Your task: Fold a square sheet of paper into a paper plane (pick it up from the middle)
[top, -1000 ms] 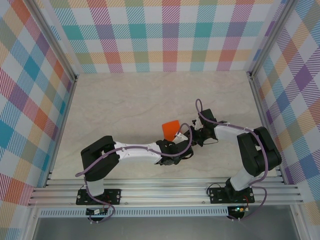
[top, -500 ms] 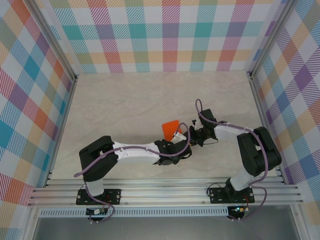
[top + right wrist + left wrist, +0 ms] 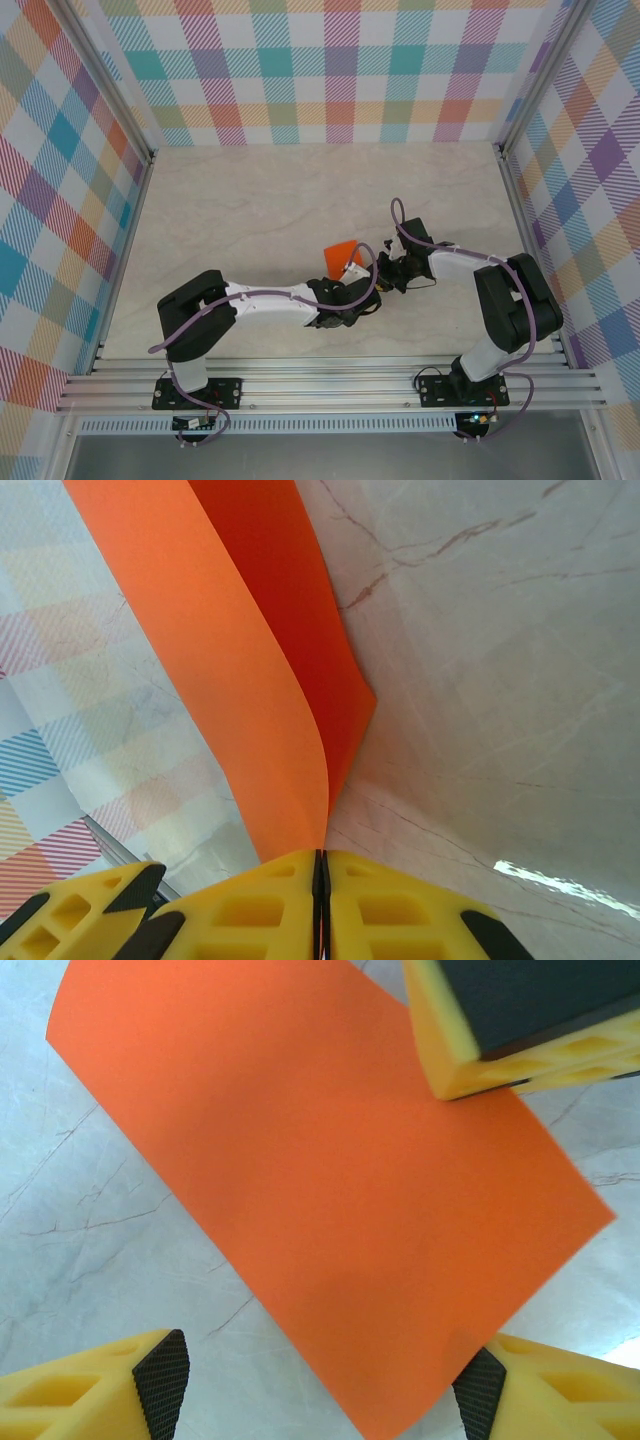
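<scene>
Pale marbled tabletop, plaid walls around: the thin bright orange sheet of paper sits mid-table, its long axis slanting across the left pincer, which hangs spread over its near corner. The right pincer, pressed together, pinches the sheet's curling edge from the opposite side.

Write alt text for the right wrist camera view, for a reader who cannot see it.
The right gripper, yellow and shut at the bottom edge, pinches the orange paper, which stands up and to the left in two curved layers. Behind it are the pale marbled table and, on the left, a blurred checked wall.
</scene>
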{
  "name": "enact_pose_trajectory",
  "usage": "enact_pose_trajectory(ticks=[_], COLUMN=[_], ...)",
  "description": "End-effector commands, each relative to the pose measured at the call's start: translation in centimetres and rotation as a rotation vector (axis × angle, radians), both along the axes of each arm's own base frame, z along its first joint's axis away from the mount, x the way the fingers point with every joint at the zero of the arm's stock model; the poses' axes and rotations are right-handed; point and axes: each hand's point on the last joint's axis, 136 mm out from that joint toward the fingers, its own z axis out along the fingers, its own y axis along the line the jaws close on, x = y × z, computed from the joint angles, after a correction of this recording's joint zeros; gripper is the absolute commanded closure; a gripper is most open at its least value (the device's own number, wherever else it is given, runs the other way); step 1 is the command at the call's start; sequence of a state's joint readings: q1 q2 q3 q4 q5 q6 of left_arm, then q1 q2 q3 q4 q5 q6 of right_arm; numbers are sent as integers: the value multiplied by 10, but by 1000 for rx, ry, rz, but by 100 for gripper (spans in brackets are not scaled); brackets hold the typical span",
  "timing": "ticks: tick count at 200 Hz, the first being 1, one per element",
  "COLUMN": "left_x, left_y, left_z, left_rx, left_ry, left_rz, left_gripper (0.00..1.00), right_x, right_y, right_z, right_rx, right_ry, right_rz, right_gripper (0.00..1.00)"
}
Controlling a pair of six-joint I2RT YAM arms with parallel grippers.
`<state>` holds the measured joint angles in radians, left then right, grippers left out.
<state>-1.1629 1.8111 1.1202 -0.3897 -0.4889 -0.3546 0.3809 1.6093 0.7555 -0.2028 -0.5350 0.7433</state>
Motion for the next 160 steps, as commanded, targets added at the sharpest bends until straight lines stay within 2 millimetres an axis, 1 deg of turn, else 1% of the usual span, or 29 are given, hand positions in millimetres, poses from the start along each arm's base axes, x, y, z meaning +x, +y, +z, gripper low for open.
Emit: enact_pose_trajectory(ticks=[1, 71, 106, 125, 160], left_x=[3, 3, 8, 8, 8], left_y=[0, -3, -4, -8, -15], left_z=[4, 5, 3, 1, 6], left_rx=[-28, -15, 11, 6, -29], left_ry=[-3, -1, -21, -14, -13], left_rz=[9, -25, -18, -27, -36], left_gripper=[28, 28, 29, 34, 51], right_x=[1, 1, 3, 2, 1], right_y=[3, 4, 4, 3, 2], right_z=[-1, -2, 1, 1, 1], right_rx=[2, 9, 13, 9, 4], right_ry=[-6, -3, -11, -9, -9], right_rz=[20, 15, 14, 13, 14], right_gripper=[89, 89, 89, 89, 88])
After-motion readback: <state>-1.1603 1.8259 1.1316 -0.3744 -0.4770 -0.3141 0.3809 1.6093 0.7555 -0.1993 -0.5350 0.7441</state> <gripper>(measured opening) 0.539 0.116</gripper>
